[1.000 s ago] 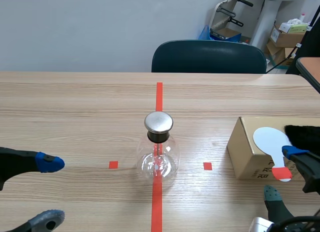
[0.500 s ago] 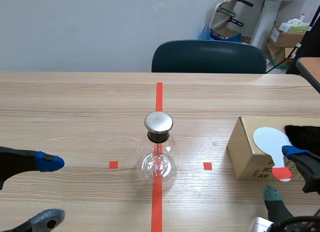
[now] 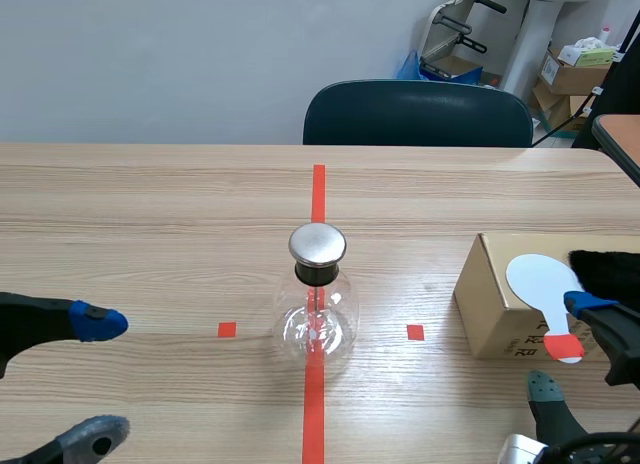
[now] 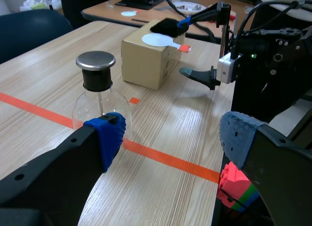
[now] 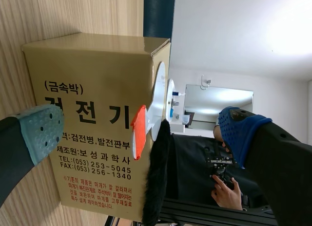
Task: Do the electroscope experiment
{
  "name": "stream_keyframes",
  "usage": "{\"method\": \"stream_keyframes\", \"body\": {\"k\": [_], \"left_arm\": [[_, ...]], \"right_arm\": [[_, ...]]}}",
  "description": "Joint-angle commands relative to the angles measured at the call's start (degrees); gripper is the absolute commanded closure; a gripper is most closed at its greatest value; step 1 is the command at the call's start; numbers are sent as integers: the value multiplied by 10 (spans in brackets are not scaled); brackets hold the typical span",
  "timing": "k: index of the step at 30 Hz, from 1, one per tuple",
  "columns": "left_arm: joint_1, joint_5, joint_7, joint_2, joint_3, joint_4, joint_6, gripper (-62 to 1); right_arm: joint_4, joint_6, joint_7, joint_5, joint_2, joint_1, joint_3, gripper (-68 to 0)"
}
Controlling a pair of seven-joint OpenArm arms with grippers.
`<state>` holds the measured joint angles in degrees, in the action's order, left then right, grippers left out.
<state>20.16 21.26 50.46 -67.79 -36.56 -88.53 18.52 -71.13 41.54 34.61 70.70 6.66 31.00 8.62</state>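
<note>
Flask (image 3: 317,304) stands upright on the centre tape, metal cap on. My left gripper (image 3: 97,381) hangs part open, well apart from it. My right gripper (image 3: 568,346) is spread wide, the paddle (image 3: 540,281) handle between its fingers; paddle lies atop box (image 3: 490,314), fur (image 3: 605,269) beside.

The left black arm lies low over the near left corner of the wooden table (image 3: 150,204). The left gripper (image 3: 98,382) has its blue-padded and grey-padded fingers partly open. The right black arm lies low at the near right corner, and the right gripper (image 3: 567,346) is spread wider.
</note>
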Motion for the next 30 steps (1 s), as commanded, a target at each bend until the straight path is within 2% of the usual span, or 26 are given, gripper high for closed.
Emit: {"method": "stream_keyframes", "body": {"k": [1, 30], "left_arm": [[0, 3, 14, 0, 4, -8, 1, -432], [0, 3, 9, 1, 4, -7, 1, -432]], "right_arm": [[-6, 33, 0, -4, 3, -4, 1, -679], [-6, 33, 0, -4, 3, -4, 1, -679]]}}
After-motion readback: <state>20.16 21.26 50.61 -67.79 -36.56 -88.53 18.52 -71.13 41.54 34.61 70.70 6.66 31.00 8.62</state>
